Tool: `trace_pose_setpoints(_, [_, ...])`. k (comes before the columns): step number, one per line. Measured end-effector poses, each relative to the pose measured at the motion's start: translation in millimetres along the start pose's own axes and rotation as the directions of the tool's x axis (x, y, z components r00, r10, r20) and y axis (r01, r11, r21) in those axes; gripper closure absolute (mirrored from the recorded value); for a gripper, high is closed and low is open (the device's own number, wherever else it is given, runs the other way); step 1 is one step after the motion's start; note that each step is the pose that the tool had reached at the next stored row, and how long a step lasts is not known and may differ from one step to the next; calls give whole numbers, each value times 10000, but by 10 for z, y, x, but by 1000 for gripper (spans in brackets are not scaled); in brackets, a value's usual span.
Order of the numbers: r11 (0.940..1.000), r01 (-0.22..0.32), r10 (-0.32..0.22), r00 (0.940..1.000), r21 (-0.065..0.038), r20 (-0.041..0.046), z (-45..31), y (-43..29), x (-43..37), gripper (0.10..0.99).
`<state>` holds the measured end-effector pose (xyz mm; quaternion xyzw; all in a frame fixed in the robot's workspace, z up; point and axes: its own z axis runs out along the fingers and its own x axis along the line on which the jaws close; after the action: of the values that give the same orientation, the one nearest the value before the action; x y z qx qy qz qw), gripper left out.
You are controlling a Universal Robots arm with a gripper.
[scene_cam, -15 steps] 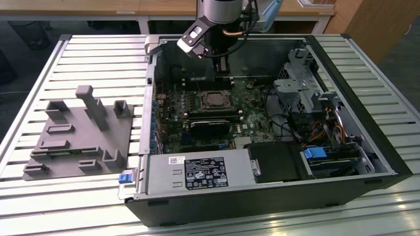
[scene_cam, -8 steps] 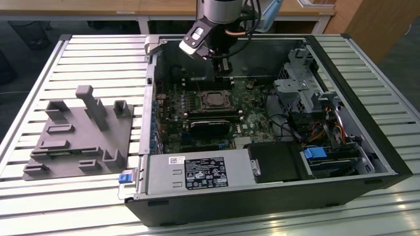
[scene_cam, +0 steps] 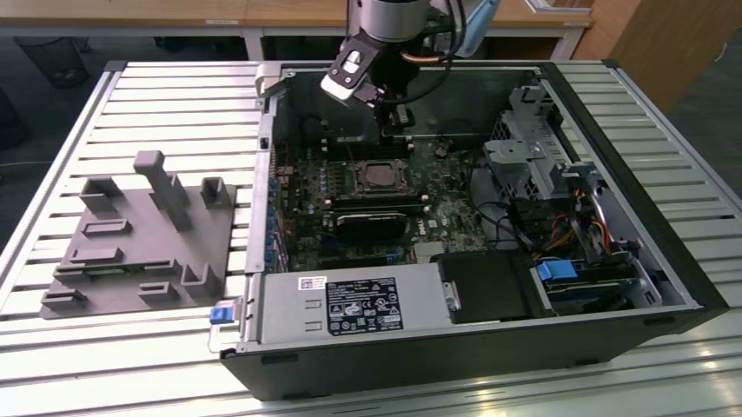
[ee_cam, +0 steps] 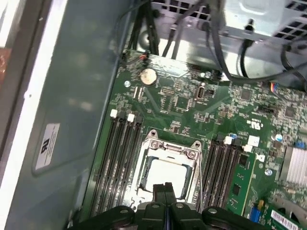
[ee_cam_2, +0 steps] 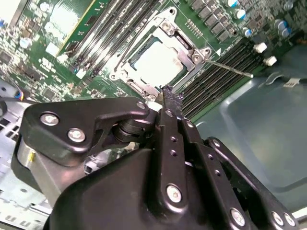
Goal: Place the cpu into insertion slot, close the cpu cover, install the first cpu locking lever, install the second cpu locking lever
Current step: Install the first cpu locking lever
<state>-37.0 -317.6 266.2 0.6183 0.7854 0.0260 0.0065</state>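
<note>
Exterior view: my tool (scene_cam: 397, 117) hangs inside the case (scene_cam: 464, 356), the insertion slot (scene_cam: 377, 176) at six o'clock from it. Second wrist view: it is closed on nothing, near the cpu (ee_cam_2: 158, 61) lying under the cpu cover (ee_cam_2: 184, 43). First wrist view: that cpu (ee_cam: 165, 171) looks thin, stiff, fragile; I'd grip edges only.

One open black computer case (scene_cam: 464, 356) lying on one slatted table (scene_cam: 139, 95). One green circuit board (ee_cam: 182, 103) sitting inside. One small flat silver-grey square cpu (ee_cam: 165, 171) showing through one thin silvery cut-out cpu cover (ee_cam: 169, 147). Two banks of long black memory slots (ee_cam: 120, 158) flanking cpu (slots per bank hard telling apart). One round silver coin battery (ee_cam: 150, 75), one black fan-cooled card (scene_cam: 371, 228), one grey moulded fixture block (scene_cam: 139, 243), one black two-fingered gripper (ee_cam: 165, 188) showing.
</note>
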Motion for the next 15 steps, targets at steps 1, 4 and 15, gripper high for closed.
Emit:
trace_pose_setpoints(1, [9996,267,-267,9996,11,3,0,-1,0,980])
trace_pose_setpoints(4, [9986,532,-532,9986,19,-1,0,-4,1,980])
trace_pose_setpoints(15, [9760,2178,-2178,9760,44,-85,1,-11,3,980])
